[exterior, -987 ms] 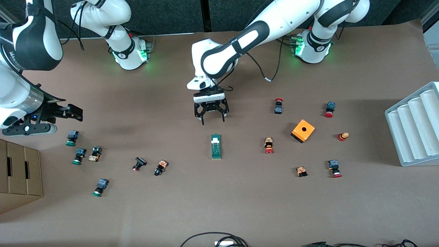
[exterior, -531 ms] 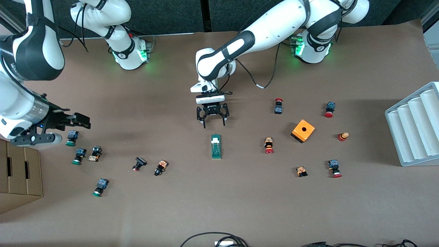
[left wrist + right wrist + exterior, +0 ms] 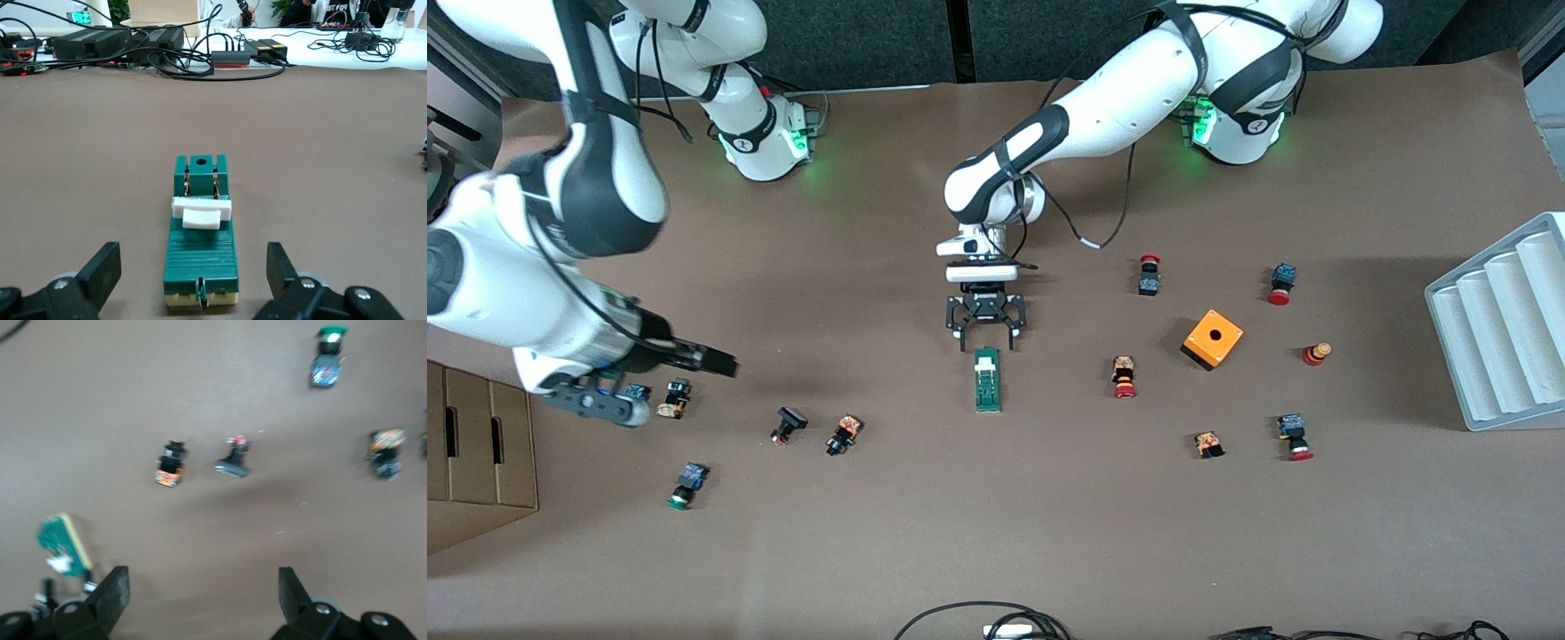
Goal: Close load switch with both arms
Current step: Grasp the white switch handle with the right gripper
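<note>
The dark-green load switch [image 3: 986, 380] lies flat at the table's middle, its white sliding piece toward the robots' bases. In the left wrist view the load switch [image 3: 202, 257] lies lengthwise between the fingers. My left gripper [image 3: 987, 341] is open and low, its fingertips either side of the switch's end nearest the bases, not touching it; it also shows in its own view [image 3: 193, 267]. My right gripper [image 3: 725, 364] is open and empty, up over the push buttons toward the right arm's end. Its own view shows the gripper [image 3: 203, 583] and the switch [image 3: 63, 543] at one edge.
An orange cube box [image 3: 1213, 339] and several red-capped push buttons lie toward the left arm's end, with a white ribbed rack [image 3: 1503, 324] at that edge. Green-capped and black buttons [image 3: 843, 434] lie toward the right arm's end, by a cardboard box [image 3: 476, 444].
My left gripper has come down and nearer to the switch, its fingers now at the switch's end. My right arm has swung over the buttons toward the table's middle.
</note>
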Controlling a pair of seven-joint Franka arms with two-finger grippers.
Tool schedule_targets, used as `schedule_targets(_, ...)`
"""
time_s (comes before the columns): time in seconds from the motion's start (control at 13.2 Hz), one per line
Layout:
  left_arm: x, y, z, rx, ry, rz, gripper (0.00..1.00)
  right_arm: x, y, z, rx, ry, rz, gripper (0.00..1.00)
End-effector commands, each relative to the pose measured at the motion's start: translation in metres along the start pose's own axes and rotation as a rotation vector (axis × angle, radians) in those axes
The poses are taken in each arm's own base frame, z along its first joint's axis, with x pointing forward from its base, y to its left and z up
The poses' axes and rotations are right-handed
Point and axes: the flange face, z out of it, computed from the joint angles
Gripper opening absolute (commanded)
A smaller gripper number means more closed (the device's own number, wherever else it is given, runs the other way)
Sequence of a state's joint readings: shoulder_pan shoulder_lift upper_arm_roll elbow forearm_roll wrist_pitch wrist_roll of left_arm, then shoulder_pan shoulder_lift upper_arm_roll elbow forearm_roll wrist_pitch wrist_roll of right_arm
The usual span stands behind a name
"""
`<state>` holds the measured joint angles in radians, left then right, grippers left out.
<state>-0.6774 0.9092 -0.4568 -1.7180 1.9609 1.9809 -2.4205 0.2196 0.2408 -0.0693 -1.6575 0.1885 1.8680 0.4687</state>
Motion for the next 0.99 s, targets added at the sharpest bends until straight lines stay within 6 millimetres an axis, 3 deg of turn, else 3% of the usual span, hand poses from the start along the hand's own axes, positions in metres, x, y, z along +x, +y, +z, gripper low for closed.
schedule_targets(0.0, -0.005, 0.008, 0.008, -0.017, 0.036, -0.012, 0.95, 0.005, -0.057, 0.023, 0.047, 0.0, 0.203, 1.0)
schedule_targets(0.23, -0.006, 0.009, 0.009, -0.016, 0.036, -0.014, 0.94, -0.01, -0.11, 0.052, 0.088, 0.017, 0.418, 1.0)
schedule_targets(0.46, -0.008, 0.01, 0.012, -0.012, 0.045, -0.033, 0.92, -0.039, -0.166, 0.092, 0.135, 0.036, 0.64, 1.0)
schedule_targets(0.76, -0.024, 0.006, 0.019, -0.023, 0.082, -0.03, 0.85, -0.072, -0.217, 0.148, 0.2, 0.041, 0.869, 1.0)
schedule_targets(0.91, -0.023, 0.011, 0.016, -0.029, 0.086, -0.045, 0.83, -0.085, -0.234, 0.169, 0.239, 0.031, 0.949, 1.0)
